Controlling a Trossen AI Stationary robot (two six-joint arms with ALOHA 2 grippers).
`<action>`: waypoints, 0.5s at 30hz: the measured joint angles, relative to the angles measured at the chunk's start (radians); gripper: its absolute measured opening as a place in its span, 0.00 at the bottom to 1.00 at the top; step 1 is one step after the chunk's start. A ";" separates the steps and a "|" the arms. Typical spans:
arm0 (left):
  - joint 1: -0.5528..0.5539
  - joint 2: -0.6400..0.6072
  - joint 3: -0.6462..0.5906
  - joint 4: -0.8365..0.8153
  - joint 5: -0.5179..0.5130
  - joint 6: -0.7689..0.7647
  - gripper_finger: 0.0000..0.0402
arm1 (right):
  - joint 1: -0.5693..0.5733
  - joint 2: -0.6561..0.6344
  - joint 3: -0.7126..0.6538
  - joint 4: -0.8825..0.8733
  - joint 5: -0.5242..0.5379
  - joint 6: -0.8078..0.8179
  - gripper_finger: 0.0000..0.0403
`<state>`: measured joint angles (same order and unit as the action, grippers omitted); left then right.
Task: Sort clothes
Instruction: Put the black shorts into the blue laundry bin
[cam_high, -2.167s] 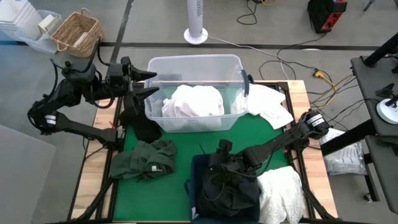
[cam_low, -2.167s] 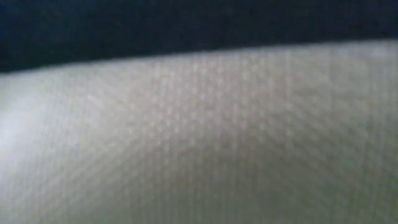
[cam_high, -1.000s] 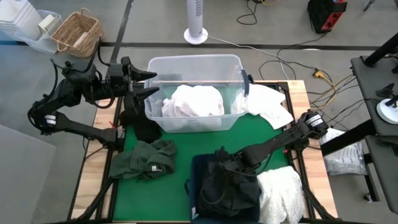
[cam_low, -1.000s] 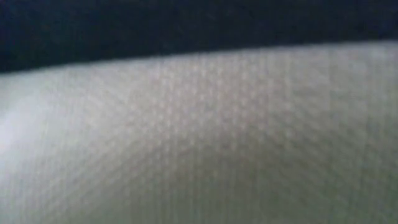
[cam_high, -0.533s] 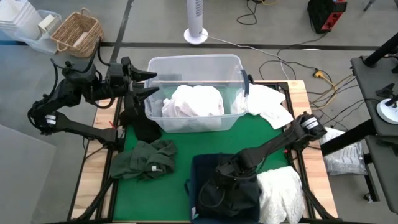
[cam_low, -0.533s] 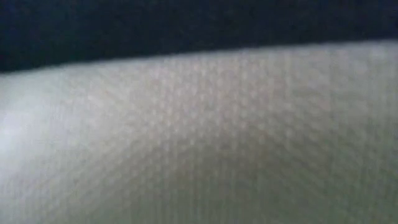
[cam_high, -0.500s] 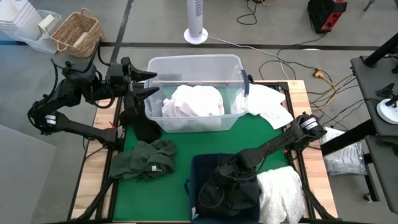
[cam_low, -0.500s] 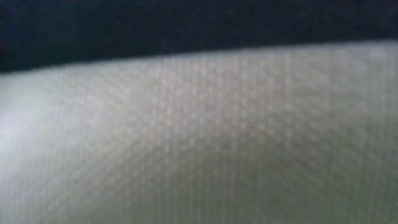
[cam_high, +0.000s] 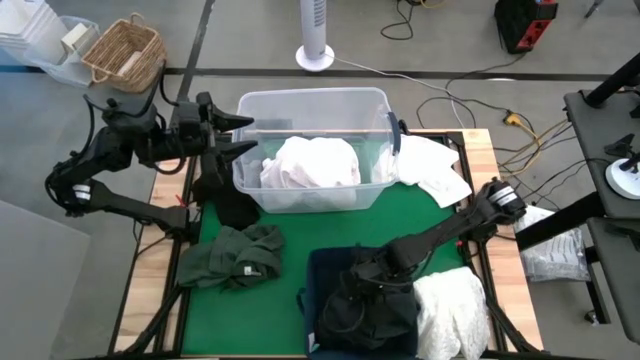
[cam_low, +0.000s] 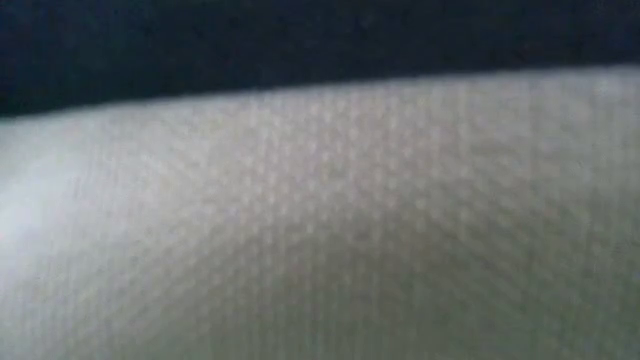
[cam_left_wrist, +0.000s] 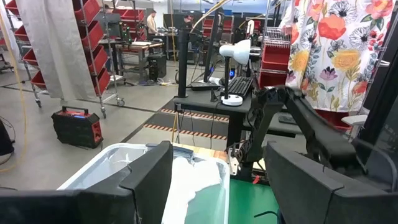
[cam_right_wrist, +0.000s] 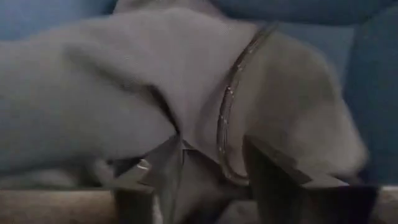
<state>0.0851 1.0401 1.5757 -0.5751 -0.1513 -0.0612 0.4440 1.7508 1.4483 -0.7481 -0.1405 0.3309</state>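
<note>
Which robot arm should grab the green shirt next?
Probably the left. The left gripper hangs open by the clear tub, on the same side as the green shirt. The right gripper is down on the dark clothes in the navy bin.

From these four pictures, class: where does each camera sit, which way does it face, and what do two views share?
High: overhead, angled down; both arms, tub, dark bin.
Low: table height, blocked by white cloth; no arm.
Left wrist: past open left gripper over tub.
Right wrist: right gripper in dark garment.
Shared: tub, high and left wrist.
</note>
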 joint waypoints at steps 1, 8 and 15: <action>0.000 0.002 0.000 -0.001 0.000 0.000 0.58 | 0.002 -0.015 0.000 -0.014 0.017 0.000 0.45; 0.000 0.010 0.000 -0.003 0.000 0.003 0.58 | 0.002 -0.133 0.000 -0.151 0.130 0.023 0.52; 0.000 0.020 0.000 -0.002 0.000 0.014 0.58 | -0.004 -0.234 0.000 -0.361 0.250 0.039 0.51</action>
<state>0.0853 1.0597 1.5761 -0.5770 -0.1513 -0.0468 0.4404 1.5172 1.4483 -1.1094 0.1094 0.3694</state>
